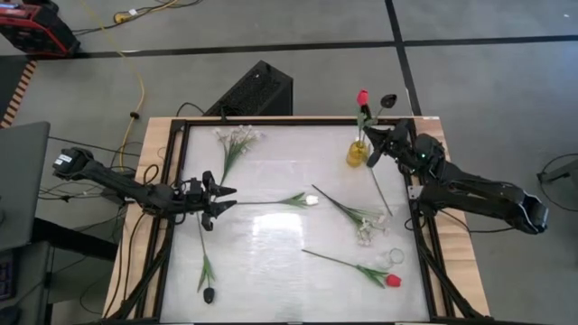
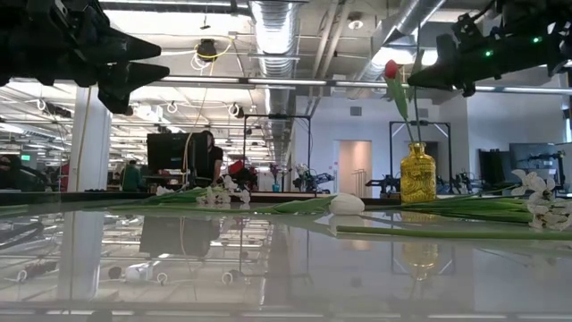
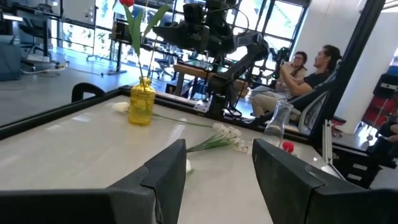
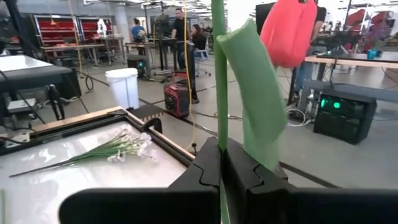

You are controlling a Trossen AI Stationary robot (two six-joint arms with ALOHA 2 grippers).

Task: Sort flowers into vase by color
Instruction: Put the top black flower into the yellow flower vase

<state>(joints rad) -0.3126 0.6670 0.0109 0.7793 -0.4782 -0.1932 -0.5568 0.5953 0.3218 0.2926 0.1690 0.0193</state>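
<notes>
A red tulip (image 1: pixel 363 97) stands upright with its stem in the yellow vase (image 1: pixel 358 154) near the table's far right corner. My right gripper (image 1: pixel 370 143) is beside it, shut on the stem of an upright dark tulip. My left gripper (image 1: pixel 228 199) hangs open over the table's left side, touching nothing. Lying flat on the table are a white tulip (image 1: pixel 307 199), a dark tulip (image 1: pixel 208 293), a second red tulip (image 1: pixel 390 281) and two white blossom sprigs (image 1: pixel 237 137) (image 1: pixel 366 226). My right gripper (image 4: pixel 222 146) pinches the upright dark tulip's green stem (image 4: pixel 219 118) between its two fingers, below the dark head (image 4: pixel 289 31). The fingers come level from the table's right side and lie across the stem. The stem stands upright, its lower end in the yellow vase (image 2: pixel 417 174).
A clear glass vase (image 1: pixel 395 257) stands near the right edge beside the lying red tulip. A loose green stem (image 1: pixel 379 190) lies below the yellow vase. A black frame (image 1: pixel 172 181) borders the table. People sit in the room beyond (image 3: pixel 311 68). Bare surface shows at the table's near middle.
</notes>
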